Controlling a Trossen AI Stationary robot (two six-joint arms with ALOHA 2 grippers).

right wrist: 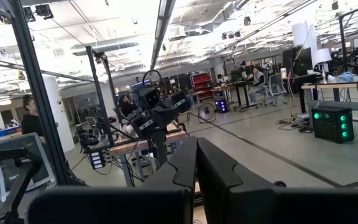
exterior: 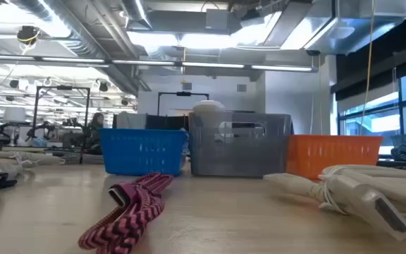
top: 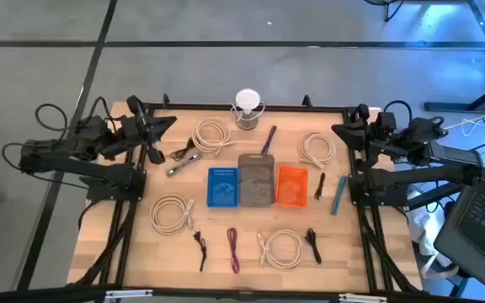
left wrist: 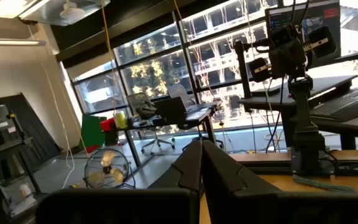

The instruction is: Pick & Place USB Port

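High view has the left gripper (top: 165, 124) and right gripper (top: 337, 129) parked, jaws shut, empty; coiled cables (top: 212, 135) crowd the baskets (top: 258, 179), so I'd expect snagging

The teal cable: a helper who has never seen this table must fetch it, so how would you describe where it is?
Start at the three small baskets in a row mid-table and find the orange basket at the right end. Past it lies a short black cable, then the teal cable, near the table's right edge. It is the only teal thing there, slim and straight, unlike the coiled white cables.
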